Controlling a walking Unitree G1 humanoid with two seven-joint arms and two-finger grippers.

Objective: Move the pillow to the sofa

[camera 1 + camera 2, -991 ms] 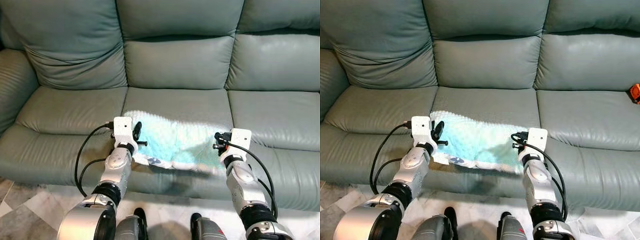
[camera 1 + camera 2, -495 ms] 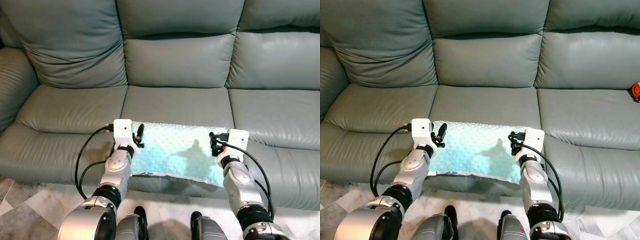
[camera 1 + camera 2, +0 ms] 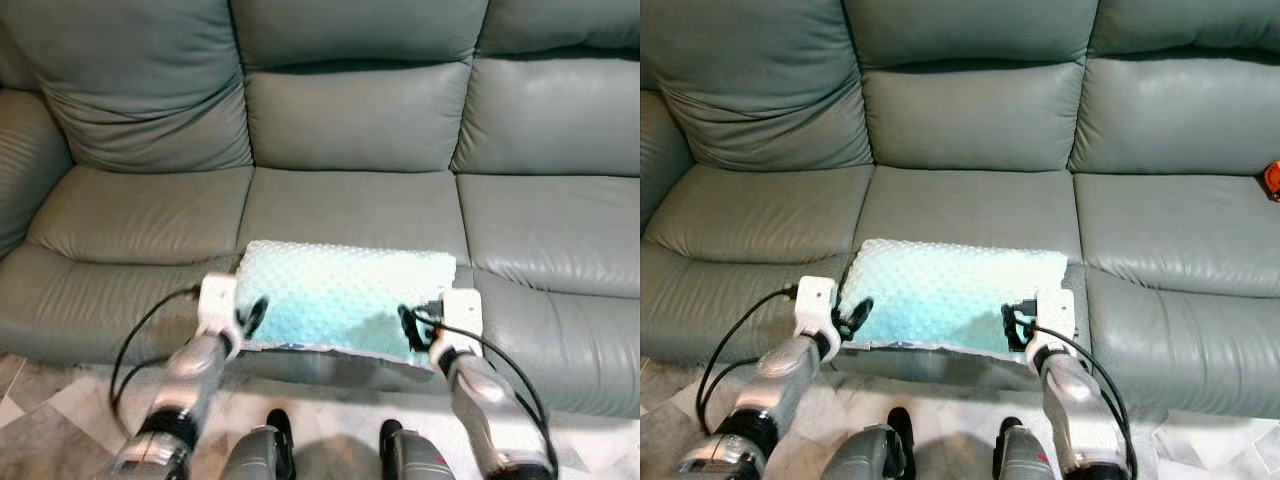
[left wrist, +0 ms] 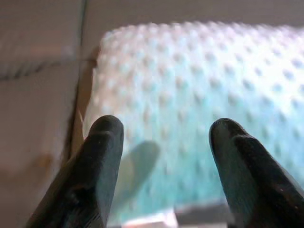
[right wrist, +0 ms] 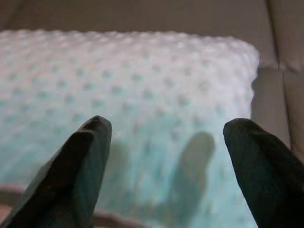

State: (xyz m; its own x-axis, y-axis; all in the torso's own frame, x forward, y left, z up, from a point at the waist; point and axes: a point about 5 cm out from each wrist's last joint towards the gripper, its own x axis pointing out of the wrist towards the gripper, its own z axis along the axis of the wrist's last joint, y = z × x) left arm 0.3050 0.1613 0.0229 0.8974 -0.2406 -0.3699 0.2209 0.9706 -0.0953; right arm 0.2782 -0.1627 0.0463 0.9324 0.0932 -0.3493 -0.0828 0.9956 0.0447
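Nearest us, our left gripper [image 3: 250, 316] and right gripper [image 3: 410, 328] sit at the near corners of the pillow [image 3: 345, 297], fingers spread wide and gripping nothing. The pale, dotted pillow lies flat on the middle seat cushion of the sofa [image 3: 350, 120], at its front edge.

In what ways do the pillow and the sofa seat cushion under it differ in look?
The pillow is pale mint with a dotted, bumpy fabric; the seat cushion is grey-green, smooth leather with soft creases. The pillow is the smaller of the two and covers only the front part of the cushion. Both lie flat. The left claw and right claw are open at the pillow's near corners.
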